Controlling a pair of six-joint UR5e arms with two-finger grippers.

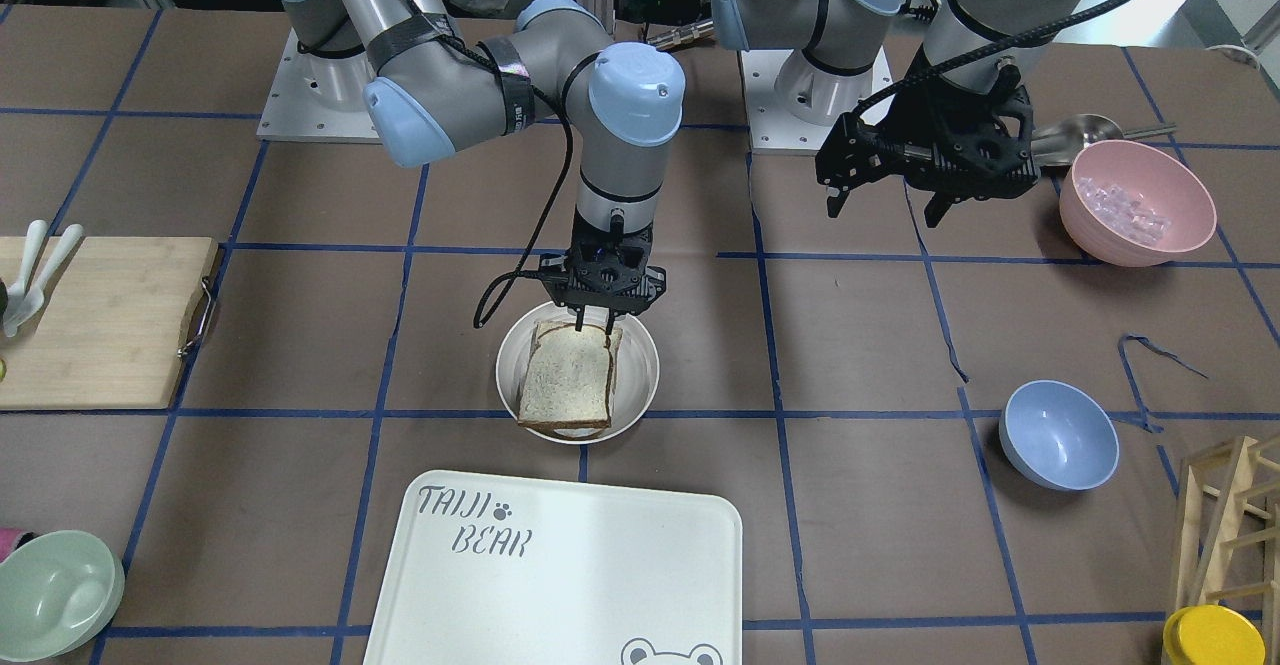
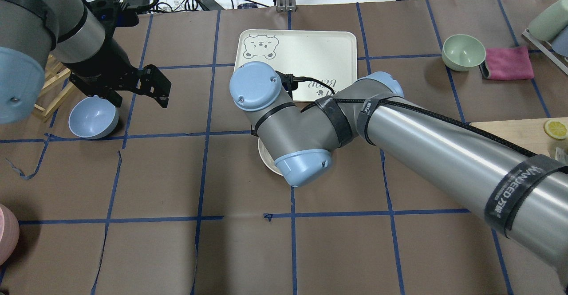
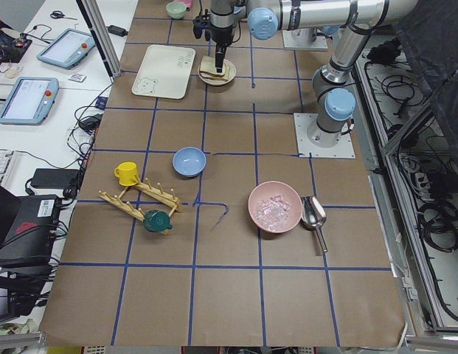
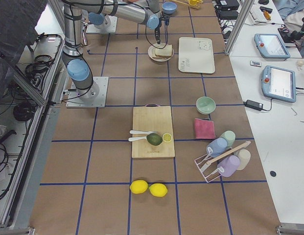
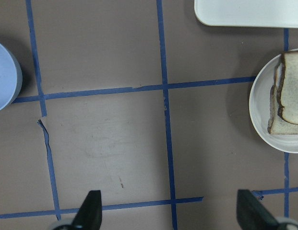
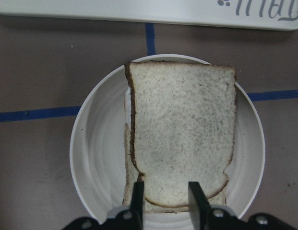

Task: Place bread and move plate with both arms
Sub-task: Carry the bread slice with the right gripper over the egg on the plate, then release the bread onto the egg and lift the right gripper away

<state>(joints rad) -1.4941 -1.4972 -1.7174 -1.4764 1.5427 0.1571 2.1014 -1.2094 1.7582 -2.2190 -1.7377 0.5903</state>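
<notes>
- The bread (image 6: 182,134), flat in the plate (image 6: 91,158), domed end toward the robot, on top of a second slice (image 6: 128,191) (only a strip of that one in sight at the side).
- The plate on the brown table (image 1: 300,345), near the edge of the white tray (image 1: 560,565) but not touching it.
- Right gripper (image 6: 167,194) straight above the domed end of the bread, fingers parted only a little, pinching nothing as far as visible; released, in my judgement.
- Left gripper (image 5: 169,208) well apart from the plate, up over bare table, fingers spread wide, empty.
- Step in hand, judged from this: the end of placing the bread, with the moving of the plate not yet begun.
- For the next move, probably: lift the right gripper clear of the slice, bring the left gripper across to the opposite rim, take the plate from two sides and keep it level; otherwise, a risk of the top slice sliding off.
- Readable writing: "TAIJI BEAR" with a paw print and a bear face on the tray; "WANJEED" on the black strap (image 2: 510,193) of the right arm, the rest too small to read.
</notes>
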